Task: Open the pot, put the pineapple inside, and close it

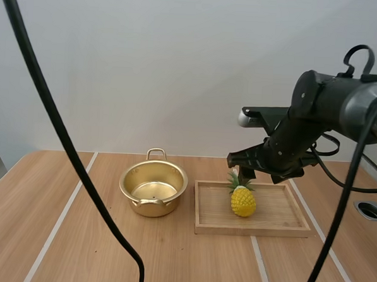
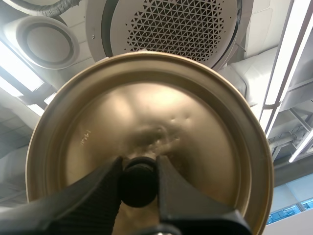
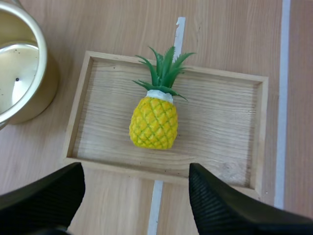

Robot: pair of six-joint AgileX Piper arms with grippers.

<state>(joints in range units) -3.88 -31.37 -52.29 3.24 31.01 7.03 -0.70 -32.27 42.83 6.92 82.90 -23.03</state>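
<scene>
A yellow pineapple (image 1: pixel 243 200) (image 3: pixel 153 121) with green leaves lies on the wooden tray (image 1: pixel 282 215) (image 3: pixel 220 127). The gold pot (image 1: pixel 153 188) (image 3: pixel 19 73) stands uncovered just left of the tray. My right gripper (image 1: pixel 247 166) (image 3: pixel 137 196) hovers open above the pineapple, its fingers wide apart. My left gripper (image 2: pixel 139 183) is shut on the black knob (image 2: pixel 139 186) of the gold lid (image 2: pixel 149 132), which it holds up in the air with the lid's top face toward the camera.
The pot and tray sit on a wooden table (image 1: pixel 76 236) with pale stripes. A round metal-rimmed hole (image 1: pixel 370 210) sits at the table's right edge. Bare tabletop lies in front of the pot and tray.
</scene>
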